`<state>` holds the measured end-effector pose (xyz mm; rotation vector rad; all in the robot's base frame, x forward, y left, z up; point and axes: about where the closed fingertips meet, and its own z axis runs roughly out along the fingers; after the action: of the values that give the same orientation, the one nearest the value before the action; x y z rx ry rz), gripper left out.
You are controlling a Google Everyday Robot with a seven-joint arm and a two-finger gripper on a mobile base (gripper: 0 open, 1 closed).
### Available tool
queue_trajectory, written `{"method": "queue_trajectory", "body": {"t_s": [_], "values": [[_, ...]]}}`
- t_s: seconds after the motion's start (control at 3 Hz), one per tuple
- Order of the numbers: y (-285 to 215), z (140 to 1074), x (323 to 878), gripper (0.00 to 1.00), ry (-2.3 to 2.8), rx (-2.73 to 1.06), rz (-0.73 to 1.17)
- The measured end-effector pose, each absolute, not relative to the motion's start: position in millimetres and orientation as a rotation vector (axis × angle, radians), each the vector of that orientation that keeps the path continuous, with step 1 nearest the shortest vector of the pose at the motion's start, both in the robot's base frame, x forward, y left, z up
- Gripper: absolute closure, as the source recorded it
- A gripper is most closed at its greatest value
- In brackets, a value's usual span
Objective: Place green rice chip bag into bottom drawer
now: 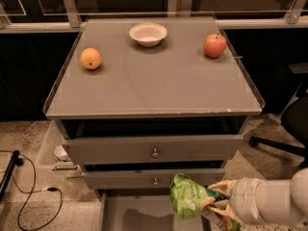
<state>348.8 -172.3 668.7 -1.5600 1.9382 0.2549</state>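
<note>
green rice chip bag point(191, 201) is clamped between the fingers point(222, 186) of the gripper point(215, 199), which closes on its right edge. bag and gripper are at lower right, above the open bottom drawer point(139, 214), below the knobbed drawers point(154, 149).

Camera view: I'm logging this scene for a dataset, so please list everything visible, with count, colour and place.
cabinet: one, grey, centre of view.
bowl: one, white, back middle of the cabinet top.
orange: one, orange, left side of the cabinet top.
apple: one, red, back right of the cabinet top.
knobbed drawers: two, grey, cabinet front, one above the other.
bottom drawer: one, grey, pulled open, lowest.
green rice chip bag: one, green, held over the bottom drawer's right side.
cable: one, black, floor at left.
gripper: one, tan fingers, lower right, shut on the bag.
arm: one, white, lower right edge.
</note>
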Motion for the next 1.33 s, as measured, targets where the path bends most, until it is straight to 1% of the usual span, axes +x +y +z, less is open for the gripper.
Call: {"method": "queue_trajectory", "body": {"t_s": [0.67,1.0,1.33], "values": [[-195,562,352,1.00,1.973,-1.475,0.242],[-226,523,364,1.00,2.036,-1.418,0.254],[-226,523,364,1.00,2.036,-1.418,0.254]]}}
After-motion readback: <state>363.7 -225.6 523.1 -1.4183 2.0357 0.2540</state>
